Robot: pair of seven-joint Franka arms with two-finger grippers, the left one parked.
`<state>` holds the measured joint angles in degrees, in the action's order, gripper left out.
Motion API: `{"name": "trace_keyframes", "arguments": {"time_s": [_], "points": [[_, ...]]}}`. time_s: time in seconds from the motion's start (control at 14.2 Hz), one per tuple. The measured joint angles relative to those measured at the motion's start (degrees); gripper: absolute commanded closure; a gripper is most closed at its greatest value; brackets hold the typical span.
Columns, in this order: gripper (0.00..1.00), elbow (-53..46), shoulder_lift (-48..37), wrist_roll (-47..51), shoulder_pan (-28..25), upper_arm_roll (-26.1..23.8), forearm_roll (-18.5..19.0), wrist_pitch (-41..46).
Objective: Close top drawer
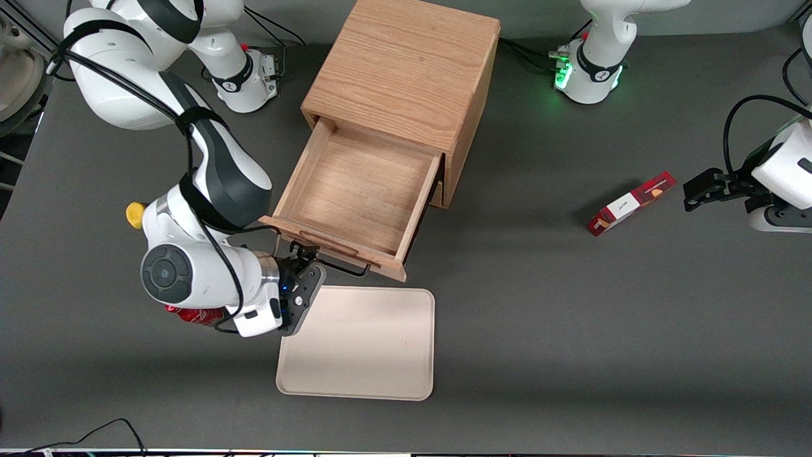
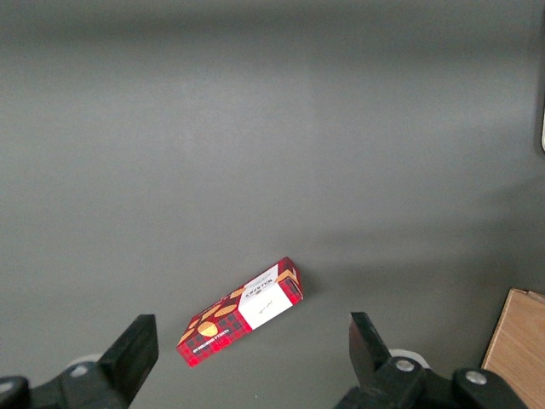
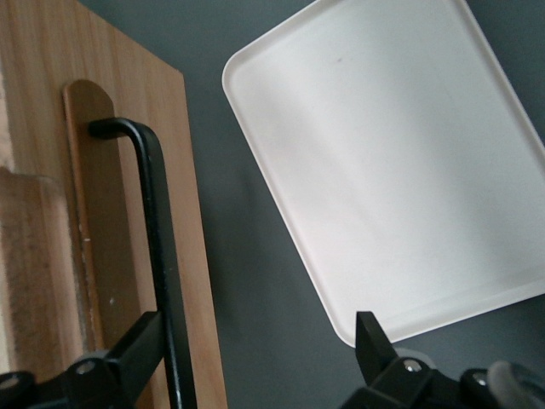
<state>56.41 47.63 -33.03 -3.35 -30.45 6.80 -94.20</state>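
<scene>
The top drawer (image 1: 358, 190) of the oak cabinet (image 1: 406, 70) is pulled far out and is empty inside. Its thin black wire handle (image 1: 346, 268) runs along the drawer front, facing the front camera. My gripper (image 1: 303, 259) is open and sits right at the drawer front, at the handle's end toward the working arm. In the right wrist view the handle (image 3: 157, 256) and the oak drawer front (image 3: 192, 281) lie between my spread fingers; one finger (image 3: 132, 345) is against the handle bar, the other finger (image 3: 372, 341) hangs over the table by the tray.
A cream tray (image 1: 358, 343) lies on the grey table just nearer the front camera than the drawer; it also shows in the right wrist view (image 3: 400, 162). A red snack box (image 1: 631, 203) lies toward the parked arm's end. A red object (image 1: 190, 315) and a yellow object (image 1: 134, 214) peek out by the working arm.
</scene>
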Motion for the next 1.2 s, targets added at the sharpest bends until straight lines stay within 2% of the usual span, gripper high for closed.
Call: {"name": "trace_keyframes", "arguments": {"time_s": [1.2], "points": [[0.0,0.69,1.65,0.18,0.1,-0.98,-0.17,0.81]]}}
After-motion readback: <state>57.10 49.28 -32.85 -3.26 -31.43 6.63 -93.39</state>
